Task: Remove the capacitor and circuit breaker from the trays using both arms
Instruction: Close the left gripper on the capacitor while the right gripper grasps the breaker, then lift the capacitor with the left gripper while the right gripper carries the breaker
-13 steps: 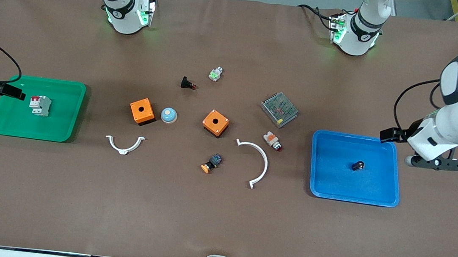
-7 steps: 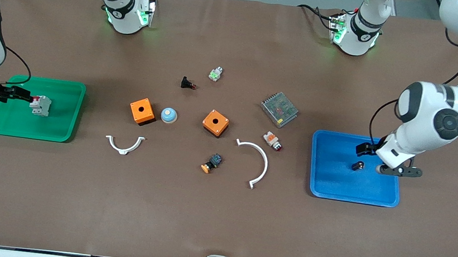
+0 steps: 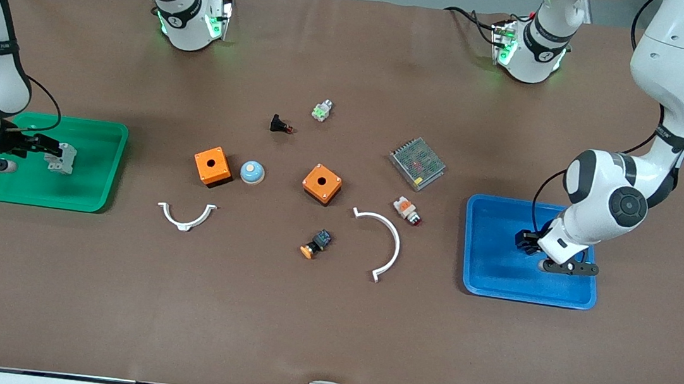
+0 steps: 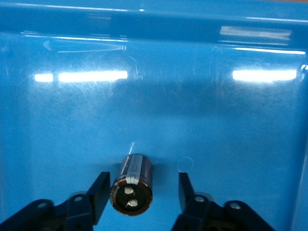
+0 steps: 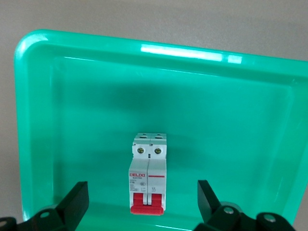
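- The capacitor (image 4: 131, 184) lies in the blue tray (image 3: 485, 280), between the spread fingers of the left gripper (image 4: 142, 192), nothing grasped.
- The breaker (image 5: 148, 173) lies in the green tray (image 3: 97, 192), between the wide-apart fingers of the right gripper (image 5: 142, 204), untouched.

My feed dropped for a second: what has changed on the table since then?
Both arms swung in over their trays: the left gripper now straddles the capacitor in the blue tray, the right gripper the breaker in the green tray. Fingers open; nothing grasped. Parts unmoved.
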You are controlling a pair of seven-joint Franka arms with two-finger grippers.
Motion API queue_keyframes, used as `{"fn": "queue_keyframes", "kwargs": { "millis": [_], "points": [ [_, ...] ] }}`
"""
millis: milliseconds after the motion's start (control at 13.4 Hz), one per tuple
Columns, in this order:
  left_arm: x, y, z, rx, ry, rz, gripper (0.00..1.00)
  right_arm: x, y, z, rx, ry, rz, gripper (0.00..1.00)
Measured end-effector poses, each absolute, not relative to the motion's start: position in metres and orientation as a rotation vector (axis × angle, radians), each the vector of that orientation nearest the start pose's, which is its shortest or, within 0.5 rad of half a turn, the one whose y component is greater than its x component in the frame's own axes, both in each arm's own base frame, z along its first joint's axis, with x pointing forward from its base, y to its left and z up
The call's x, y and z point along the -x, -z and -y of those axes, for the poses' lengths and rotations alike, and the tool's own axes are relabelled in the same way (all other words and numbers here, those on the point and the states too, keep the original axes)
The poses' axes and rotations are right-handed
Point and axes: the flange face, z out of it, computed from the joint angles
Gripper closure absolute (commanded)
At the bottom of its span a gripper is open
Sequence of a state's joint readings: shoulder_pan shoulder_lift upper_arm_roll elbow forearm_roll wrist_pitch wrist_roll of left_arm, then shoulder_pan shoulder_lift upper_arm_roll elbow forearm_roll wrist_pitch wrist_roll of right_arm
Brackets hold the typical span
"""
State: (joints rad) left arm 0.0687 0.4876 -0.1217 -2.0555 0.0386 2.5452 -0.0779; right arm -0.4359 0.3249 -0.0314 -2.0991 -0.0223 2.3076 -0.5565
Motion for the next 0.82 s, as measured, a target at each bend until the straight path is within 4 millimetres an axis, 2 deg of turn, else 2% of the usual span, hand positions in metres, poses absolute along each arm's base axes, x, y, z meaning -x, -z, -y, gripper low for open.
{"fn": "queue_keyframes", "kwargs": {
  "millis": [75,149,224,299,448,672,821],
  "points": [
    [-0.595,-0.198,0.030,3.177,0.010,0.014,0.48,-0.506,-0.249,0.257,3.097,-0.179,0.162,0.09],
    [-0.596,-0.198,0.030,3.178,0.013,0.016,0.57,-0.505,-0.243,0.257,3.098,-0.177,0.161,0.17],
    [-0.597,-0.197,0.030,3.178,0.011,0.017,0.74,-0.503,-0.235,0.257,3.098,-0.177,0.160,0.27],
    [-0.597,-0.195,0.030,3.178,0.006,0.018,0.85,-0.502,-0.227,0.257,3.097,-0.180,0.159,0.36],
    [-0.597,-0.193,0.030,3.179,0.001,0.018,0.98,-0.501,-0.219,0.257,3.093,-0.189,0.159,0.53],
    [-0.598,-0.194,0.030,3.179,0.005,0.017,1.00,-0.499,-0.215,0.257,3.088,-0.201,0.155,0.69],
    [-0.602,-0.203,0.031,3.180,0.027,0.013,1.00,-0.498,-0.215,0.257,3.087,-0.203,0.153,0.73]
  ]
}}
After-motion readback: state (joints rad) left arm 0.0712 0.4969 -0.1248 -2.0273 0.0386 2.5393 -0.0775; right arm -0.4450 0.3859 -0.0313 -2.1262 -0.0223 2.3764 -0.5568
